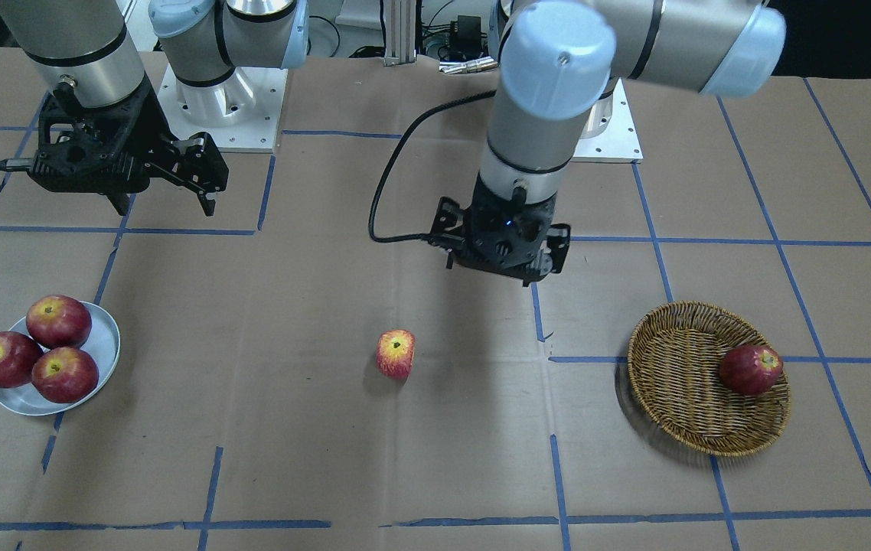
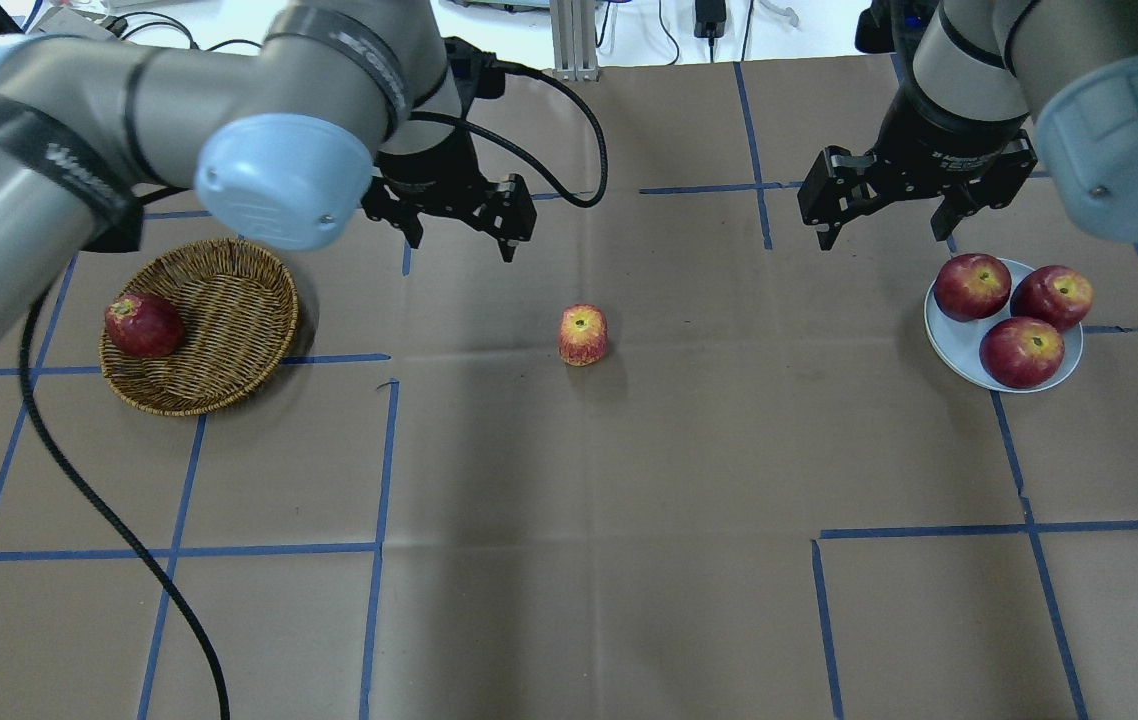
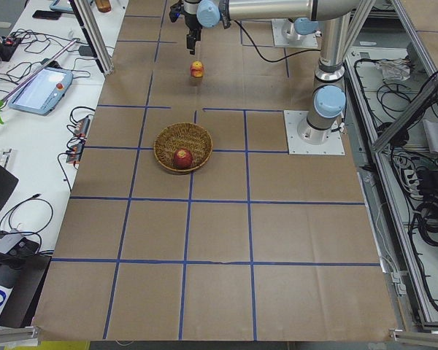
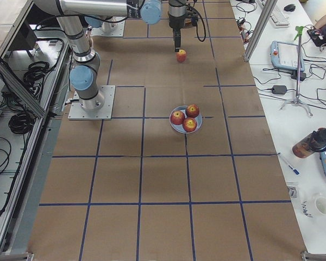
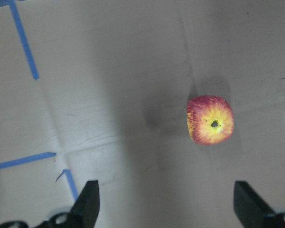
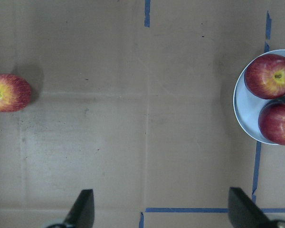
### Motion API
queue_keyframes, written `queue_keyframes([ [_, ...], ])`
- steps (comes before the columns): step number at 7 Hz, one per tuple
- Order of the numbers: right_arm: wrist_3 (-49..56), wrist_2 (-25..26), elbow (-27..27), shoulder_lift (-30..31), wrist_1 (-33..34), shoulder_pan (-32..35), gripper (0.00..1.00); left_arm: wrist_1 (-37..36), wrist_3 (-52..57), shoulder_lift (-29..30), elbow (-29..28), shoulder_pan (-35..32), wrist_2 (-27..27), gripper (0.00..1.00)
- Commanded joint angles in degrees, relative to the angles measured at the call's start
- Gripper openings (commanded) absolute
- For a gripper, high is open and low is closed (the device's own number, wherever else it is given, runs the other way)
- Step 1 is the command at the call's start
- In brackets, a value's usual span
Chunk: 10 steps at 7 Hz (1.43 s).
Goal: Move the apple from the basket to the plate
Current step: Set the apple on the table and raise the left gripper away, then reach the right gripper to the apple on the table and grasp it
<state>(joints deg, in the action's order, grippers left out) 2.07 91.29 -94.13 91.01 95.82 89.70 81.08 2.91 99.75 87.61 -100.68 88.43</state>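
Brown paper tabletop [image 2: 569, 560], seen overhead, holds the apple [image 2: 583, 335], basket [image 2: 229, 300] at its 9 o'clock, plate [image 2: 949, 338] at 3 o'clock; left gripper [image 2: 462, 245] and right gripper [image 2: 881, 236] hover spread wide, empty.

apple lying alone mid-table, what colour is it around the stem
Yellow-orange around the stem, streaking out to pinkish-red sides. The apple shows this best in the left wrist-mounted view.

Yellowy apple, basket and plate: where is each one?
apple [image 2: 583, 335], overhead view, middle of its streaky side.
basket [image 2: 226, 308], overhead view, bare woven floor.
plate [image 2: 947, 338], overhead view, bare part by its left rim.
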Motion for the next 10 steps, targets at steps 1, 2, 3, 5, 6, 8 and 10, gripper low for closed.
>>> queue_keyframes([
  [1, -0.1, 0.4, 0.5, -0.2, 0.6, 0.3, 1.00, 5.8, 3.6, -8.8, 1.6, 9.0, 0.1, 0.99],
  [2, -0.7, -0.2, 0.6, -0.7, 1.2, 0.9, 1.00, 6.1, 3.8, -9.0, 1.7, 11.4, 0.1, 0.99],
  [3, -1.0, -0.2, 0.8, -1.5, 1.7, 2.3, 1.00, 6.3, 3.7, -8.3, 1.9, 11.5, 0.1, 0.99],
  [5, -7.4, -0.2, 0.9, -5.0, 7.1, 8.7, 1.00, 6.4, 3.6, -7.4, 2.6, 11.2, 0.2, 0.99],
  [6, -12.0, 0.0, 1.5, -9.1, 10.8, 12.8, 1.00, 6.4, 3.7, -7.5, 4.0, 11.2, 0.3, 0.99],
  [8, -19.6, 0.6, 3.2, -17.1, 18.5, 19.8, 1.00, 5.4, 4.4, -7.2, 4.4, 11.2, 2.6, 0.99],
  [10, -25.2, 1.6, 3.1, -24.4, 27.2, 23.0, 1.00, 5.3, 4.3, -7.1, 4.4, 11.2, 2.5, 0.99],
])
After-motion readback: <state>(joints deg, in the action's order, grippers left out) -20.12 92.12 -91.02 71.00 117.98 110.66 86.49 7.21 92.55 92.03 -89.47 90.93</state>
